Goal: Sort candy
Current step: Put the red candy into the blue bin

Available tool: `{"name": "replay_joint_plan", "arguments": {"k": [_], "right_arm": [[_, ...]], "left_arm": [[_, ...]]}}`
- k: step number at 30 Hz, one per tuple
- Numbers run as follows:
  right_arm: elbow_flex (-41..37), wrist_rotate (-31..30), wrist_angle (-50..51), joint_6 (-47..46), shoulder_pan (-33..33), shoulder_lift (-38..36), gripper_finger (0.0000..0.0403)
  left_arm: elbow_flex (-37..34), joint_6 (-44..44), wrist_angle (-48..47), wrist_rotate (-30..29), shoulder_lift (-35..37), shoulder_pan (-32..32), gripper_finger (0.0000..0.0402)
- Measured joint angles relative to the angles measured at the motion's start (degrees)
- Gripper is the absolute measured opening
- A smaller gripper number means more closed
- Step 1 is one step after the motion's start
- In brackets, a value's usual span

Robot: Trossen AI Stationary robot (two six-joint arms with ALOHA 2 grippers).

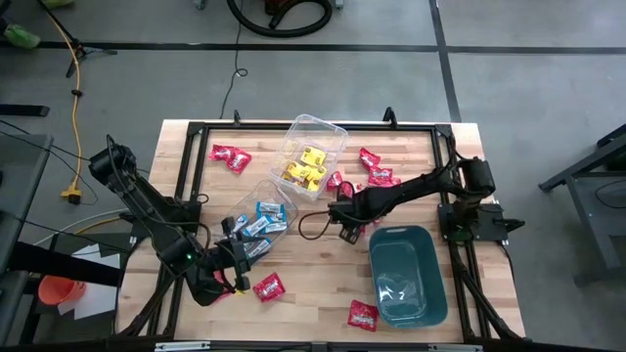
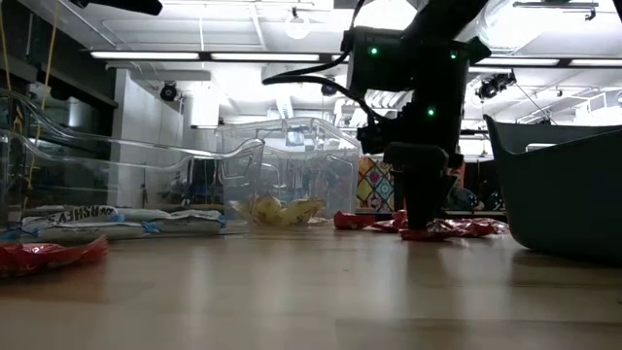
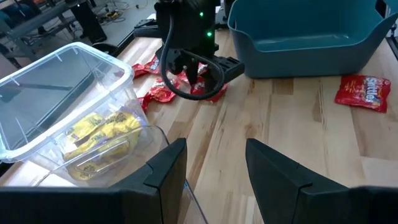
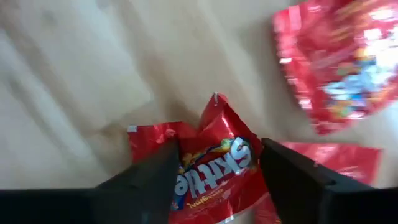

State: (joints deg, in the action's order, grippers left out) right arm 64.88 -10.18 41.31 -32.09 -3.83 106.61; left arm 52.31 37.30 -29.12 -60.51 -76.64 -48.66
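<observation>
The right claw [image 4: 214, 165] is lowered onto the surface [image 1: 323, 264], fingers spread open astride a red candy packet [image 4: 211, 165], crumpled and glossy, beside other red packets [image 4: 333, 68]. The left claw [image 3: 214, 168] hangs open beside the clear tub [image 3: 62, 99] of blue-and-white candy [image 3: 102, 134]; bare wood lies ahead of it.

Yellow candy [image 3: 102, 134] in clear tub [image 3: 68, 81]

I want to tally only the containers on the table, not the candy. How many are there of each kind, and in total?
Clear plastic tubs: 2
Teal bin: 1
Total: 3
</observation>
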Motion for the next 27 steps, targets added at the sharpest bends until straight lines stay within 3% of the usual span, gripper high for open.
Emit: {"name": "replay_joint_plan", "arguments": {"k": [3, 6, 8, 11, 19, 23, 27], "right_arm": [[1.08, -5.88, 2.99, -0.58, -1.47, 0.04, 0.0154], [5.06, -11.47, 6.61, 1.77, -4.12, -0.07, 0.0047], [8.87, -13.27, 10.93, 3.29, -5.67, -0.07, 0.0017], [16.31, -15.42, 16.35, 4.81, -7.82, -0.11, 0.0028], [36.92, -23.81, 29.28, 7.45, -14.51, -0.25, 0.0009], [41.11, -23.79, 29.60, 9.88, -18.58, -0.31, 0.0003], [41.26, -20.02, 29.58, 10.67, -22.84, -0.31, 0.0003]], "left_arm": [[0.00, -0.55, 0.07, 0.00, 0.00, 0.00, 0.0154], [0.00, -2.03, 0.89, 0.00, 0.00, 0.00, 0.0154], [0.00, -3.12, 1.92, -0.01, 0.00, 0.00, 0.0154], [0.00, -5.35, 3.85, -0.01, 0.00, 0.00, 0.0154], [0.00, -6.05, 4.32, 0.49, 0.00, 0.00, 0.0154], [0.00, -5.90, 4.55, 2.15, 0.00, 0.00, 0.0154], [0.00, -5.91, 5.55, 2.97, 0.00, 0.00, 0.0154]]}}
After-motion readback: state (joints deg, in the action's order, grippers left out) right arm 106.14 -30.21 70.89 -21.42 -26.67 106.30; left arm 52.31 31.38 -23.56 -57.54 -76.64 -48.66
